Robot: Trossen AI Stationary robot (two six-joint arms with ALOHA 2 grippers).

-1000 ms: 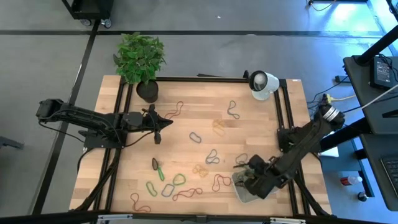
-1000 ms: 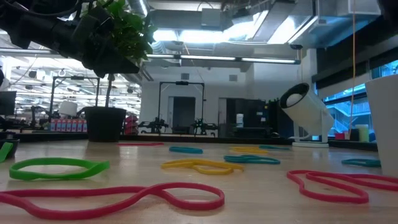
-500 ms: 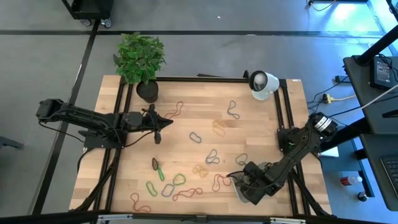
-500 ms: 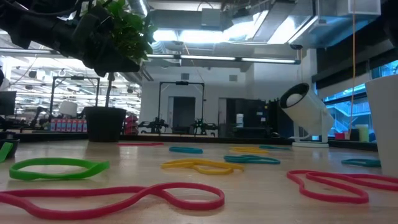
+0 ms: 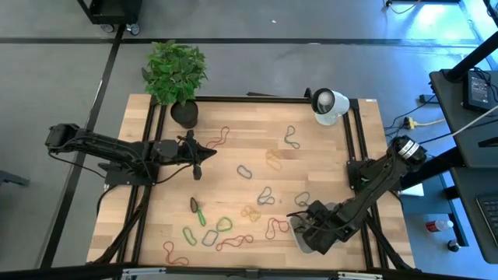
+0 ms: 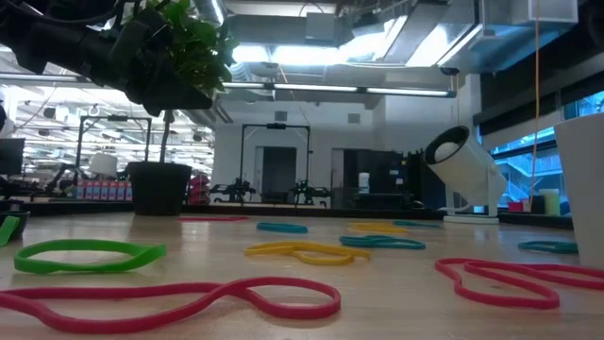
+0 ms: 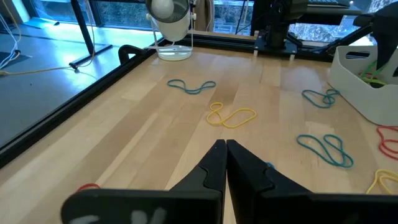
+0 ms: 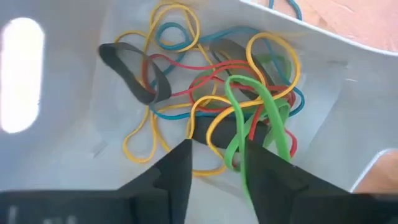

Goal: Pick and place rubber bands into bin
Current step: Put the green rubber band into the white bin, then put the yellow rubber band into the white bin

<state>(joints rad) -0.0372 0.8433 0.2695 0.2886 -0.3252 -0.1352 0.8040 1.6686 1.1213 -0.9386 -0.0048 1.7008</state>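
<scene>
Right jaws: parted, the right gripper (image 8: 214,163) sits low over the bin (image 5: 305,238) at the front right of the counter (image 5: 327,163). Wrist view shows both fingers (image 8: 175,169) with a gap between them, and a bright green band (image 8: 261,118) draped over the heap right at the tips. Honestly can't tell whether the fingers are touching it.
Left jaws: pressed shut, nothing between them. The left gripper (image 5: 208,154) hangs over the left-middle of the counter, well apart from the bin; that arm is just waiting.
Bin contents: a tangled heap of rubber bands (image 8: 205,93) in yellow, red, blue, green, plus a dark one (image 8: 134,71), all against the pale plastic floor.
Loose bands, front: a green one (image 5: 224,225), a red one (image 5: 234,243) and a few more green and red loops near the front edge, left of the bin. Another red one (image 5: 275,226) lies just beside the bin.
Loose bands, middle: a yellow one (image 7: 231,116) and some teal ones (image 7: 191,86) spread across the centre and towards the far side.
Low view: green loop (image 6: 87,253) and a long red loop (image 6: 179,300) up close, yellow one (image 6: 304,251) behind them.
Other stuff: potted plant (image 5: 176,76) at the far left corner, a white round device (image 5: 329,105) at the far right corner.
</scene>
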